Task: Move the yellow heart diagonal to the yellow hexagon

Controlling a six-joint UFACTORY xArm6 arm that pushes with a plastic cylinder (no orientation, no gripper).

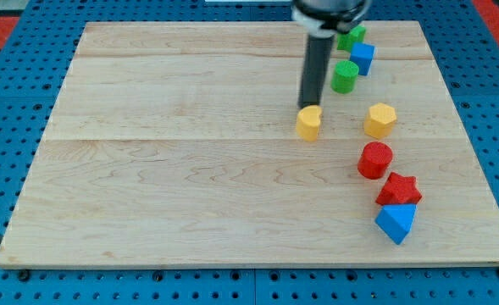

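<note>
One pale wooden board (190,169) is laid on a blue pegboard (3,102). My tip (308,108) is pressed against the yellow heart (309,123) at its 12 o'clock edge; no fingers exist. The yellow hexagon (380,120) is seen at the heart's 3 o'clock. The heart's pointing direction cannot be told.

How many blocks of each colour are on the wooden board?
Yellow: 2, the yellow heart touching my tip, and the yellow hexagon.
Green: 2, the green cylinder and another green block.
Blue: 2.
Red: 2, the red cylinder and the red star.
Total: 8.
</note>
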